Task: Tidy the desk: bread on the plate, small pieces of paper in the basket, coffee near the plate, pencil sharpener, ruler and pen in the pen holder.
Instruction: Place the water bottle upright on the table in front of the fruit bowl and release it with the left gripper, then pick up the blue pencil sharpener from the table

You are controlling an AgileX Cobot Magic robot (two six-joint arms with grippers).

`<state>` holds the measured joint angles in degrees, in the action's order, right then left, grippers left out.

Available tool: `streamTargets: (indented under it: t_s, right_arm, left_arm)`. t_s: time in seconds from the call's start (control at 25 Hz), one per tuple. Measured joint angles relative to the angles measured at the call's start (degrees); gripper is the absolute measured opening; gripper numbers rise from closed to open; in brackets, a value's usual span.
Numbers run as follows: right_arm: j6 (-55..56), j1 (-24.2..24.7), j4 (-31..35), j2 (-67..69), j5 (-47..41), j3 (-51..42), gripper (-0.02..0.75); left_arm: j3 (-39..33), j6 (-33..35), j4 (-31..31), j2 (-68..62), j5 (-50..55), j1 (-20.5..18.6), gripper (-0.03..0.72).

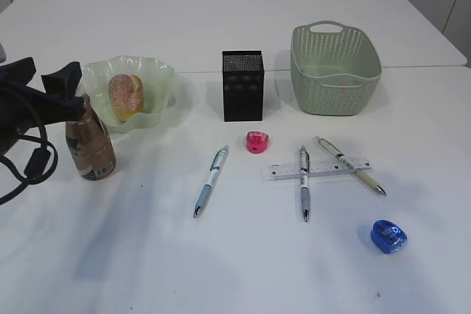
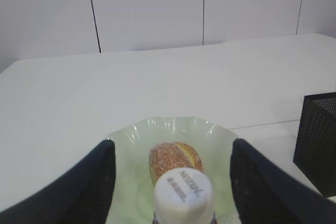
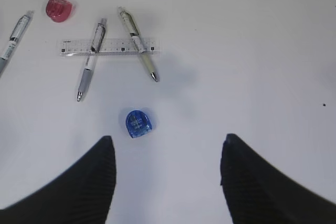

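Left hand (image 1: 73,101) open astride upright Nescafé coffee bottle (image 1: 90,145) beside plate (image 1: 158,82) with bread (image 1: 126,95), right hand (image 3: 167,179) open above desk (image 3: 252,77) near blue pencil sharpener (image 3: 139,123)

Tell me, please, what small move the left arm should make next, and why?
Probably lift the left gripper straight up off the coffee bottle. The bottle stands upright beside the plate, bread already on it, and the jaws stand open on either side of its cap.
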<state>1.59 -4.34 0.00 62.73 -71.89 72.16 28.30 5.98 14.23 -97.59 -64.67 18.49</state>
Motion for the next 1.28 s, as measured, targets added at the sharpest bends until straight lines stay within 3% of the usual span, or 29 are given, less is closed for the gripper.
streamTargets:
  t_s: [0.44, 1.04, 1.28]
  right_arm:
    - [0.00, 0.00, 0.00, 0.00, 0.00, 0.00, 0.493]
    - [0.00, 0.00, 7.86, 0.00, 0.00, 0.00, 0.493]
    - [-1.09, 0.00, 7.86, 3.11, 0.00, 0.00, 0.493]
  left_arm:
    - [-0.36, 2.35, 0.00, 14.56, 14.74, 0.00, 0.458]
    - [-0.39, 2.63, 0.00, 44.19, 53.57, 0.00, 0.449]
    - [5.00, 2.72, -0.26, 52.05, 73.95, 0.00, 0.449]
